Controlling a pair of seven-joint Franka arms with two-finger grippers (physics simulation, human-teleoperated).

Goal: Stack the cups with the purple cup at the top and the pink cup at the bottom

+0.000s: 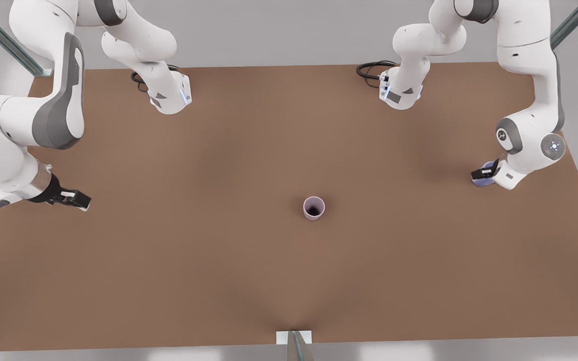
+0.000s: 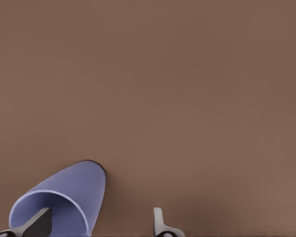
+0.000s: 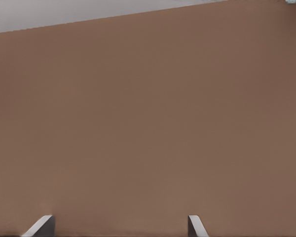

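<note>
Nearest the front edge of the bench (image 1: 208, 291), the pink cup (image 1: 314, 208) stands upright and alone, mouth up, roughly mid-bench. That looks deliberate enough: it is to be the base of the stack, so it needs nothing done to it and nothing is touching it.

Farther back, at the front view's left, the right end effector (image 1: 76, 199) hangs low over bare bench, well apart from both cups. Its wrist view shows the fingers spread wide with nothing between them. I take it this arm is waiting.

A little farther back again, at the front view's right, the left end effector (image 1: 482, 174) is down at the purple cup (image 2: 74, 190). Its fingers are apart, not yet clamped. From the wrist view one finger (image 2: 37, 222) seems to sit over the cup's mouth and the other outside, so they straddle the side wall, which I judge is a rim pinch being set up. Whether any finger touches the wall I cannot tell.

At the far edge lie the black cables (image 1: 372, 70) by the arm bases.
</note>
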